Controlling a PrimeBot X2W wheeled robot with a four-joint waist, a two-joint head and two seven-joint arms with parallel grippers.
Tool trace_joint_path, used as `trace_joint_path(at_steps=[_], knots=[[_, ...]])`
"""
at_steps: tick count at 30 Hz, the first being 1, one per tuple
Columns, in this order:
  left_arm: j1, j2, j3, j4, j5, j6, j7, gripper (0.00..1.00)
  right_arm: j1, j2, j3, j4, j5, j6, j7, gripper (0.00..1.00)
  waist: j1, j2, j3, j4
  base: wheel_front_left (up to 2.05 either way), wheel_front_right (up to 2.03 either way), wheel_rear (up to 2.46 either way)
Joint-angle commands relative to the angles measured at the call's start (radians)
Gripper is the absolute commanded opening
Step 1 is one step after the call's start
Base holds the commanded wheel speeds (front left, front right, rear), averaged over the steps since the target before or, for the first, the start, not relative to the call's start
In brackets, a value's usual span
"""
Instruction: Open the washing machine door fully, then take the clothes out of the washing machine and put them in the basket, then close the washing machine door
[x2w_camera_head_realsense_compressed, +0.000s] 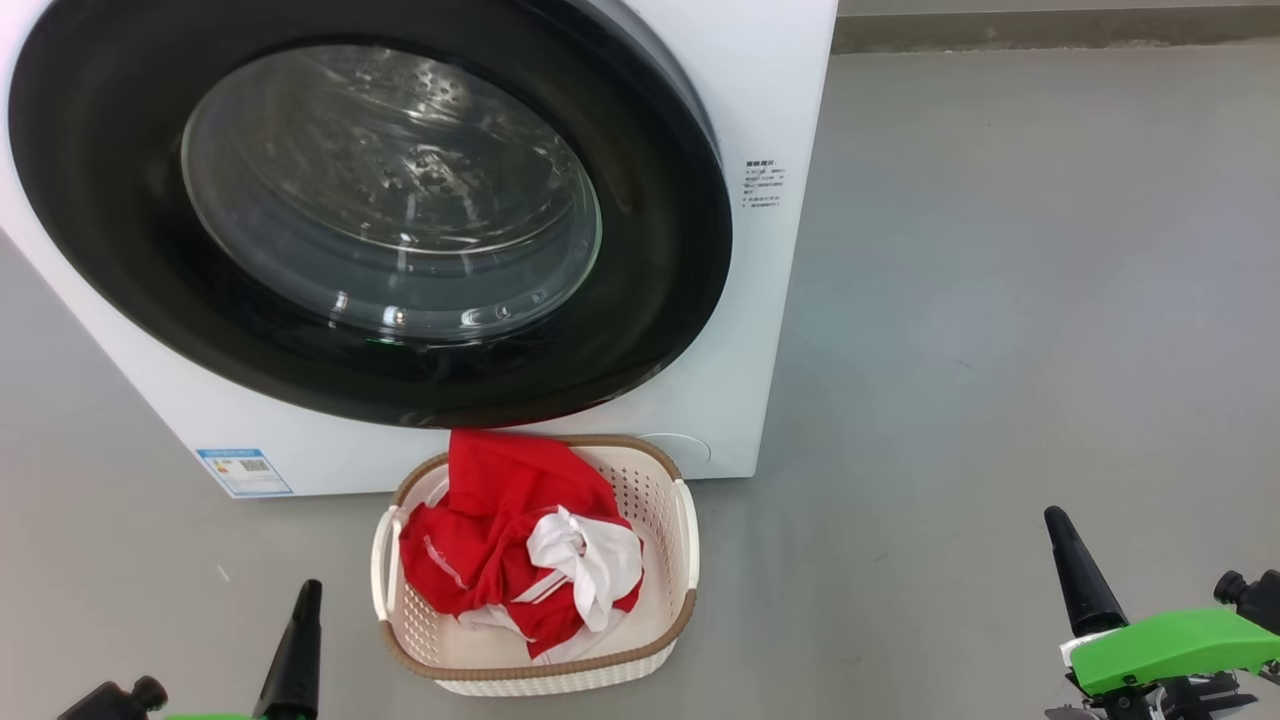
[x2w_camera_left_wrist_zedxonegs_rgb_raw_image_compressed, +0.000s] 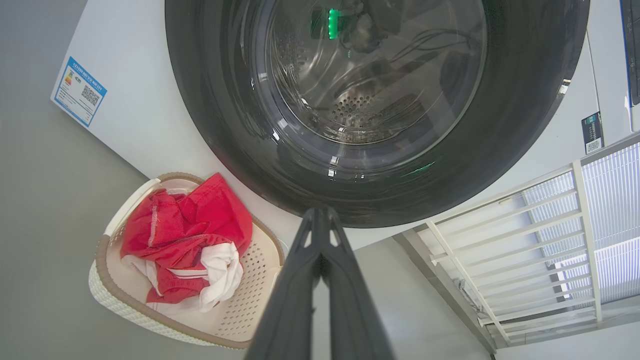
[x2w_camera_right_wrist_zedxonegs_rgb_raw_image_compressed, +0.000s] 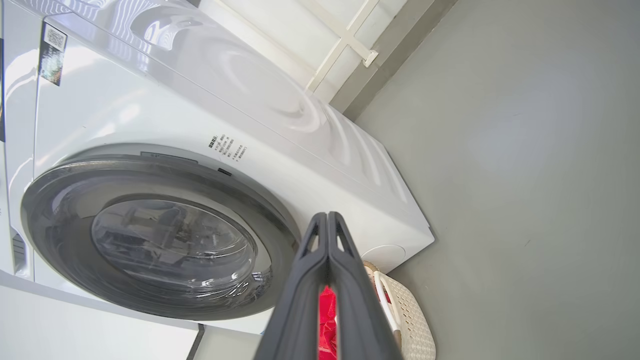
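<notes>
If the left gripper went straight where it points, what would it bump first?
Probably the lower rim of the big round glossy black washing machine door, though depth is unclear.

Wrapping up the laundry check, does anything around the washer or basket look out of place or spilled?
Nothing serious. The door looks shut and the clothes lie in the basket. One red fold pokes up over the basket's rim on the side toward the washer; nothing has spilled out.
</notes>
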Motion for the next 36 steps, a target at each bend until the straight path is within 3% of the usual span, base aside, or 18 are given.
trace_joint_path(at_steps=[1,36], knots=[[-0.038,0.008,0.027,-0.022,-0.038,-0.004,0.009,0.0,-0.042,-0.005,0.001,-0.031,0.033,-0.002,0.009,0.0,-0.0001,0.0,-0.001,0.001,0.0,0.0,0.0],[-0.069,0.009,0.041,-0.022,-0.422,-0.005,0.106,0.0,-0.067,0.016,-0.037,-0.064,0.343,-0.003,0.11,0.0,-0.0001,0.0,-0.022,0.011,0.0,0.0,0.0]])
